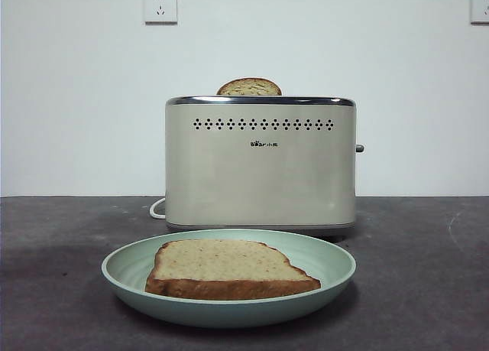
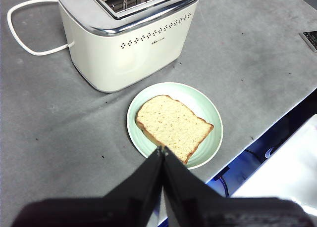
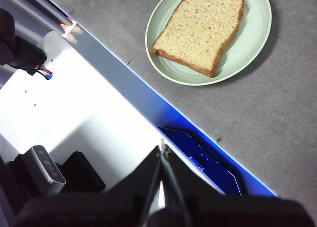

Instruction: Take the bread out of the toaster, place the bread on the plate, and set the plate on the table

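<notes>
The bread lies flat on the mint-green plate, which sits on the dark table in front of the cream toaster. The bread and plate also show in the left wrist view next to the toaster, and in the right wrist view the bread lies on the plate. My left gripper is shut and empty, held high above the table's front edge near the plate. My right gripper is shut and empty, off the table's edge.
A second slice's rounded top sticks out of the toaster's far slot. The toaster's white cord loops on the table behind it. A white surface with dark devices lies below the table's edge.
</notes>
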Tool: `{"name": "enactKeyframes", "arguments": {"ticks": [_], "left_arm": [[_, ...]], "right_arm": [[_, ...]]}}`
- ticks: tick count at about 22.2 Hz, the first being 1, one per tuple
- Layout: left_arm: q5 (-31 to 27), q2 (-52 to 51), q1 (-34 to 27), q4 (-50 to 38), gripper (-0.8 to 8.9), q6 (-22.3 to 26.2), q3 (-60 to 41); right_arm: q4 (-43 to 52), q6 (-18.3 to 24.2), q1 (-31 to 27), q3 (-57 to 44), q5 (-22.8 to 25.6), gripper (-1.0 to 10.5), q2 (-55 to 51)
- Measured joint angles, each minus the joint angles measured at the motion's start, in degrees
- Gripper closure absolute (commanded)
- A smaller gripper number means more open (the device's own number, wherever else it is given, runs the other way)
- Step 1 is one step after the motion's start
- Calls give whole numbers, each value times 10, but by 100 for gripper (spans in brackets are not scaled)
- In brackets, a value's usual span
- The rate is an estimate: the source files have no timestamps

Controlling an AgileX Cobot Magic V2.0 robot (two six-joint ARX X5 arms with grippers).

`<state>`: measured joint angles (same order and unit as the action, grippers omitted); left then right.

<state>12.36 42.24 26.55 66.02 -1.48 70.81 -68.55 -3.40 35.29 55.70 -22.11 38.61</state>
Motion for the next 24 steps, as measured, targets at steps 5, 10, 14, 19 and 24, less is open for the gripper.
{"name": "enactKeyframes", "arguments": {"ticks": [5,10,14,19,24], "left_arm": [[0,0,0,0,818,0,0],[-2,0,0,-8,818,0,0],[-7,1,1,-16,818,5,0],[-13,0,-7,-152,818,35,0],[41,-15,-79,-345,817,73,-11]], "right_arm": [[0,0,0,0,0,945,0],[0,0,0,0,0,945,0],[0,0,0,0,0,945,0],[0,0,0,0,0,945,0],[0,0,0,0,0,945,0]]}}
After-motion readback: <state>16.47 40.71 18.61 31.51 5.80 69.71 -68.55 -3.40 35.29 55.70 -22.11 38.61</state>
